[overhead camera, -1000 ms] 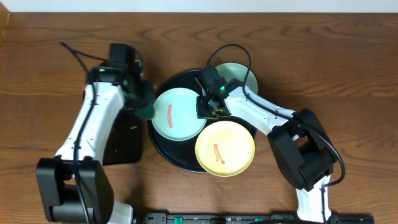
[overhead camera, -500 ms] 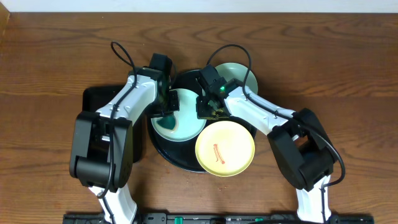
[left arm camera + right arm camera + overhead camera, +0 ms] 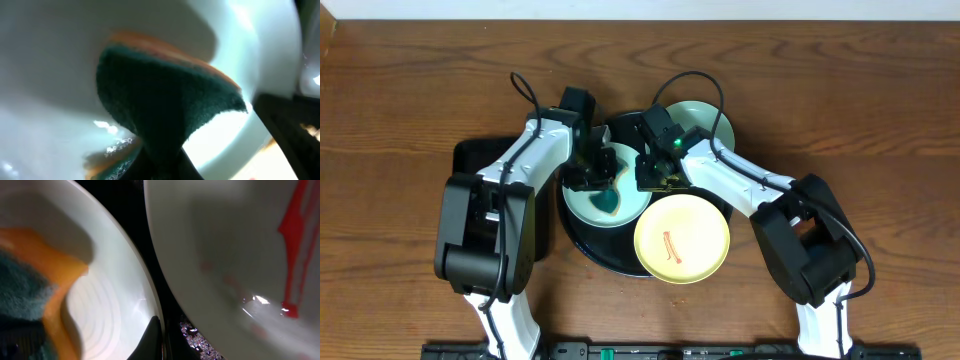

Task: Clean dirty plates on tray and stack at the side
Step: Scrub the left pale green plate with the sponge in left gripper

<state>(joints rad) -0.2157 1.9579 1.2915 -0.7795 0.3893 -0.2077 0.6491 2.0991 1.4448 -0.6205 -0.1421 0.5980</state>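
Note:
A pale mint-blue plate (image 3: 580, 205) lies at the left of the round black tray (image 3: 582, 243). My left gripper (image 3: 603, 188) is shut on a green and orange sponge (image 3: 611, 203) and presses it on this plate; in the left wrist view the sponge (image 3: 165, 105) is pinched and bent against the plate (image 3: 50, 60). My right gripper (image 3: 655, 178) is shut on the plate's right rim, and the right wrist view shows its finger (image 3: 157, 340) on that rim (image 3: 115, 295). A pale yellow plate (image 3: 682, 238) with a red streak lies at the front right. A second mint plate (image 3: 705, 120) lies at the back right.
A smaller rectangular black tray (image 3: 470, 160) lies left of the round tray, partly under my left arm. Bare wood tabletop (image 3: 880, 120) spreads to the right and behind. In the right wrist view the yellow plate (image 3: 225, 245) lies close beside the held plate.
My left gripper brought the sponge from left of the tray onto the mint plate and moved it rightward across it. The plate's red streak no longer shows. The right arm has not moved.

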